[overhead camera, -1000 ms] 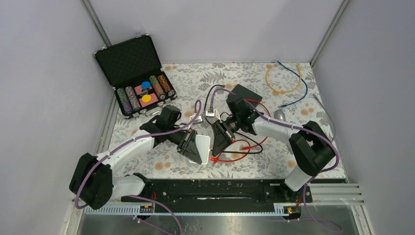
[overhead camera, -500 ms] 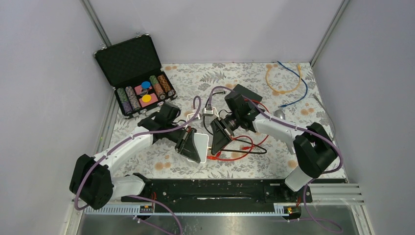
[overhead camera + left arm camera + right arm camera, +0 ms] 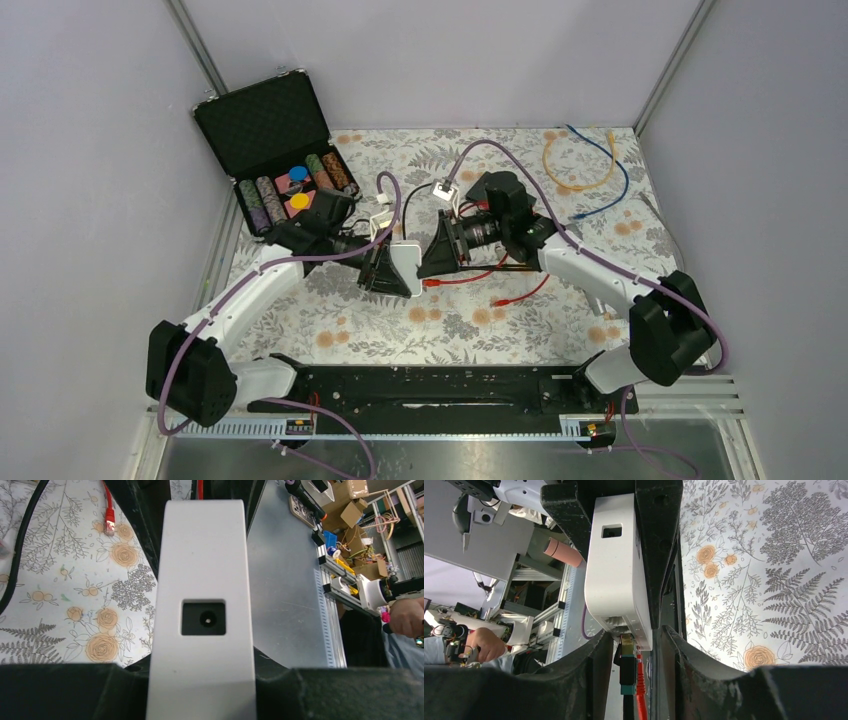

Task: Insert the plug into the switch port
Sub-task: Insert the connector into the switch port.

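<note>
The left fingers (image 3: 75,692) are clamped on the white rectangular plastic switch (image 3: 200,580), holding it above the middle of the floral-patterned bench (image 3: 480,320). The right fingers (image 3: 574,690) are open by the dark cable plug (image 3: 626,667), whose tip is in the switch's port. A red cable (image 3: 640,680) runs just beside the plug.

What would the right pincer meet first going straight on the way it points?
The white switch, held by the left pincer ahead. The plug is already in the switch's port, and the switch is right ahead of the open right pincer; depth is unclear.
</note>
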